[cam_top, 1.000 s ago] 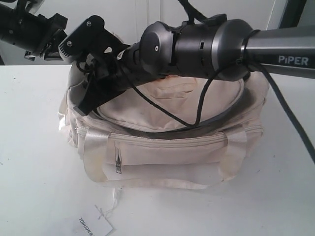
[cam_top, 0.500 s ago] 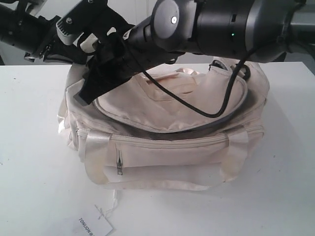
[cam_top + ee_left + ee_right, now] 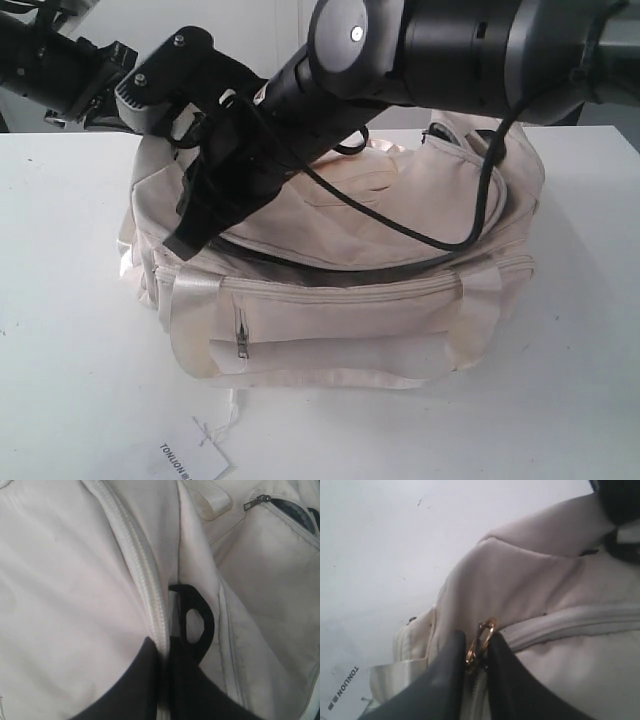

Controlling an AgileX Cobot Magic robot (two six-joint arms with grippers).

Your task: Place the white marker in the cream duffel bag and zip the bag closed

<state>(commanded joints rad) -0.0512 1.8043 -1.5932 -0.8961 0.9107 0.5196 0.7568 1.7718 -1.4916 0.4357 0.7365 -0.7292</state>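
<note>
The cream duffel bag [image 3: 350, 300] lies on the white table, its curved top zip gaping as a dark line along the front. My right gripper [image 3: 193, 228] reaches across to the bag's left end. In the right wrist view it [image 3: 477, 647] is shut on the gold ring zip pull [image 3: 481, 642]. In the left wrist view my left gripper [image 3: 165, 650] is shut on the bag's zip seam [image 3: 150, 595], beside a black strap ring [image 3: 200, 625]. The left arm [image 3: 60, 70] comes in at the upper left. The white marker is out of view.
A white paper tag with black print [image 3: 190, 460] lies on the table in front of the bag's left corner, joined to it by a string. The right arm's black cable [image 3: 400, 225] hangs over the bag's top flap. A small side-pocket zip [image 3: 242, 335] faces front.
My right gripper rose with the zip pull, then came down and forward round the bag's left end. The top flap has barely moved. The left arm has barely moved.
</note>
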